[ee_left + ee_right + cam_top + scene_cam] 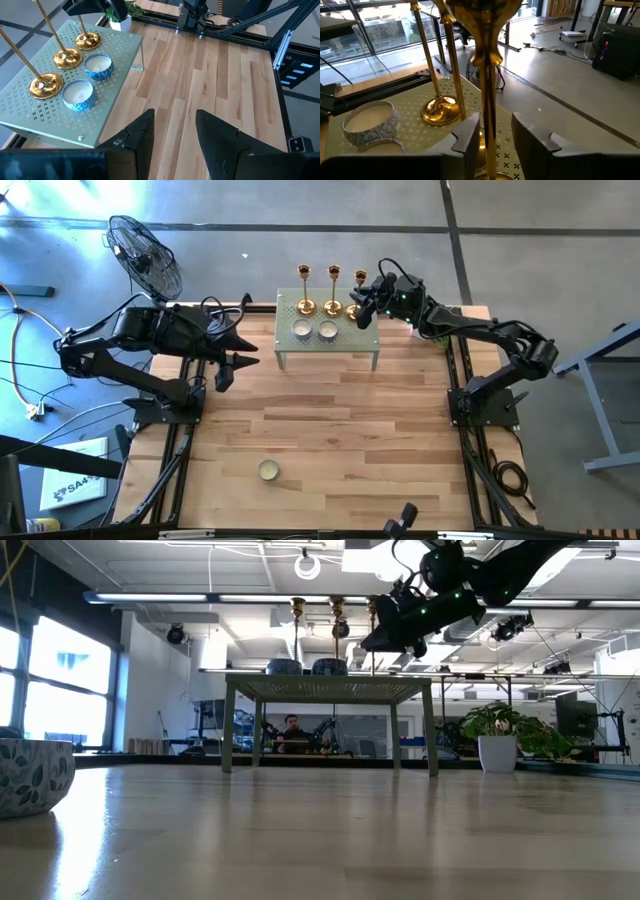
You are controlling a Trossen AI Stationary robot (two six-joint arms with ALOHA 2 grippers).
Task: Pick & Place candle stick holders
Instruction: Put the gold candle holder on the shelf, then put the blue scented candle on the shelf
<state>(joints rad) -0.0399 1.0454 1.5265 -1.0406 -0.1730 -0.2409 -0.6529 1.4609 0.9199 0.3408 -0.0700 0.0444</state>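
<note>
Three gold candle stick holders [306, 307] [332, 308] [355, 311] stand upright by their round bases in a row along the far side of a small green perforated stand [330, 352]. My right gripper [364, 310] reaches in level from the table's right, at the rightmost holder [490, 95]. Its fingers are open on either side of that holder's thin stem, partway up. The holder's base [487, 176] rests on the stand. My left gripper [175, 132] hangs open over the wood left of the stand, with nothing between its fingers. My right gripper has the rightmost holder's stem [490, 117] between its two fingers, which come level from the table's right. A gap shows between the stem and one finger [530, 137]. Whether the other finger [469, 135] touches the stem I cannot tell. The holder stands upright on the stand.
Two white candles in blue patterned cups [301, 330] [327, 331] sit on the stand just in front of the holders. A third candle cup [268, 470] sits near the table's front edge. A fan [145, 255] stands beyond the far left corner.
</note>
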